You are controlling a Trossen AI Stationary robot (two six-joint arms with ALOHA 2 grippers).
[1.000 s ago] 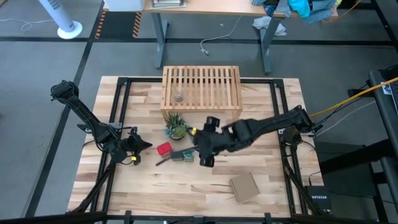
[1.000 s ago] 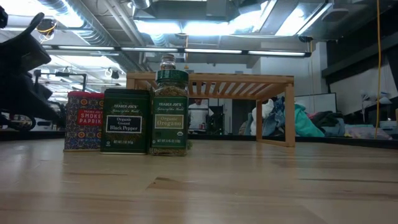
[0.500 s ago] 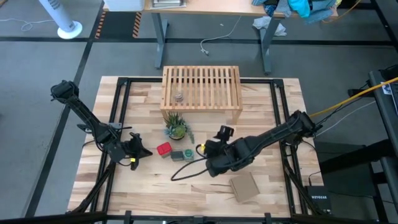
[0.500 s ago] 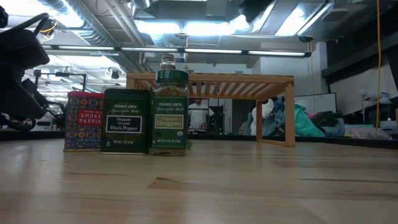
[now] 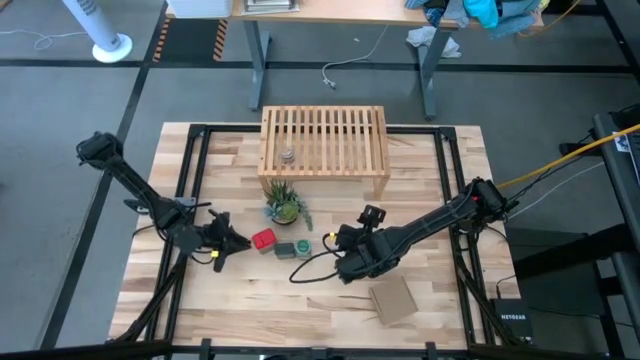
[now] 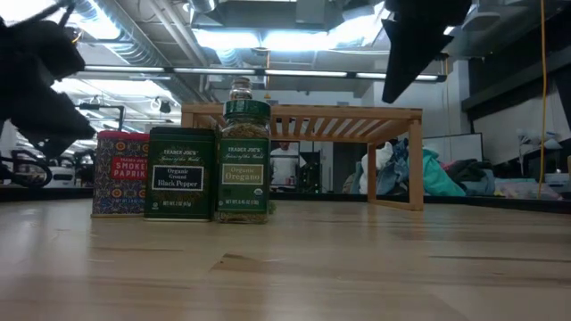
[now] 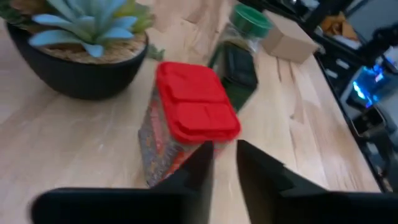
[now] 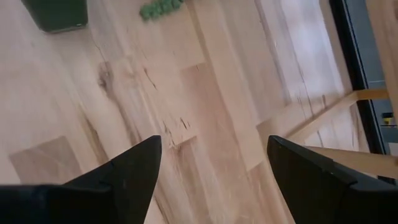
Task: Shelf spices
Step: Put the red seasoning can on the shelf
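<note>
The right gripper (image 5: pixel 345 268), wide open and empty, is withdrawn toward five o'clock; the left gripper (image 5: pixel 236 244), barely parted, is brought to the red tin (image 5: pixel 263 239).

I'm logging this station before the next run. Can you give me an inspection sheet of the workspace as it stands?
Surface: butcher-block table, dry, no spills seen.
Job's things: shelf at the table's far edge with a tiny jar on top; red tin, dark tin and green-capped jar in a row on the table.
Clutter: potted plant; cardboard piece.
Grippers: left gripper just short of the red tin, fingers slightly apart, empty; right gripper open, empty, over bare wood.
Cables: black cable looping in the air by the right arm.
Surroundings: desk, fan base, floor cable.
</note>
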